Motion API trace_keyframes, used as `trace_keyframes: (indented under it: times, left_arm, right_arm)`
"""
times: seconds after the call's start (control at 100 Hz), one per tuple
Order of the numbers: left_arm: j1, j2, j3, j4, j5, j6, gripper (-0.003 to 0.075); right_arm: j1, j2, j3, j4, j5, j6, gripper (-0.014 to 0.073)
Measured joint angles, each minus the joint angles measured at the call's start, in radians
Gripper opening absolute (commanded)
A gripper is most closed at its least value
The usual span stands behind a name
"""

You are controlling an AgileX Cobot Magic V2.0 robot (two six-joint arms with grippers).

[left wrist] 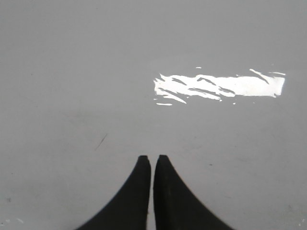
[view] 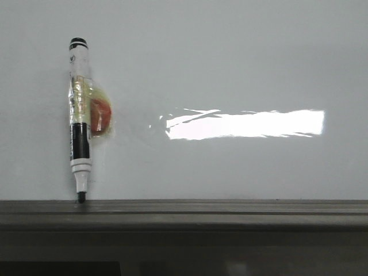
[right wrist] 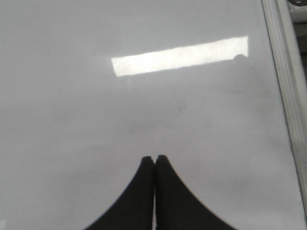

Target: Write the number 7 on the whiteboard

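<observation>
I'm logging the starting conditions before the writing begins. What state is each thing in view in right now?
whiteboard: blank, no number 7 drawn yet, bright glare on it.
marker pen: upright against the board, uncapped tip down on the ledge, unheld.
left gripper: shut, holding nothing.
right gripper: shut, holding nothing.

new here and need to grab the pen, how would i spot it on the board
Start with the big pale whiteboard and the dark grey ledge along its lower edge. At the board's left side a marker pen stands upright with its uncapped tip on the ledge. It is white and black, with a clear wrap and an orange-red piece on its right side, well left of the bright glare.
</observation>
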Motion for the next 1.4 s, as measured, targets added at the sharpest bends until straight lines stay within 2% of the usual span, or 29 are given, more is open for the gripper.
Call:
trace_keyframes:
  times: [0.04, 0.16, 0.23, 0.49, 0.65, 0.77, 0.95, 1.1, 1.24, 1.4]
  left_arm:
    - [0.0, 0.006, 0.001, 0.0, -0.017, 0.0, 0.0081]
    - [0.0, 0.027, 0.001, -0.001, -0.07, 0.0, 0.0324]
    - [0.0, 0.046, 0.001, -0.003, -0.109, 0.0, 0.0393]
    - [0.0, 0.15, 0.011, -0.007, -0.337, 0.0, 0.0368]
    - [-0.045, 0.189, 0.011, -0.006, -0.357, 0.0, 0.0368]
    - [-0.174, 0.233, 0.011, -0.006, -0.358, 0.0, 0.0368]
    - [-0.459, 0.331, 0.011, -0.022, -0.401, 0.0, 0.0368]
    - [-0.664, 0.421, 0.011, -0.12, -0.429, 0.0, 0.0369]
    - [-0.777, 0.498, 0.011, -0.207, -0.44, 0.0, 0.0403]
    - [-0.852, 0.567, 0.011, -0.279, -0.49, -0.002, 0.0443]
  right_arm:
    - [0.0, 0.0, 0.0, 0.0, 0.0, 0.002, -0.0064]
    - [0.002, 0.0, 0.0, 0.0, 0.0, 0.002, -0.0064]
    - [0.002, 0.0, 0.0, 0.0, 0.0, 0.002, -0.0064]
    - [0.002, 0.0, 0.011, 0.002, 0.0, 0.002, -0.0064]
    - [0.002, 0.0, 0.012, 0.002, -0.006, 0.002, -0.0064]
    - [0.002, 0.0, 0.013, 0.002, -0.01, 0.002, -0.0064]
    - [0.002, 0.0, 0.013, 0.002, -0.011, 0.002, -0.0064]
    - [0.002, 0.0, 0.013, 0.002, -0.012, 0.002, -0.0064]
    - [0.002, 0.0, 0.013, 0.002, -0.012, 0.002, -0.0064]
    - [0.002, 0.0, 0.013, 0.002, -0.012, 0.002, -0.0064]
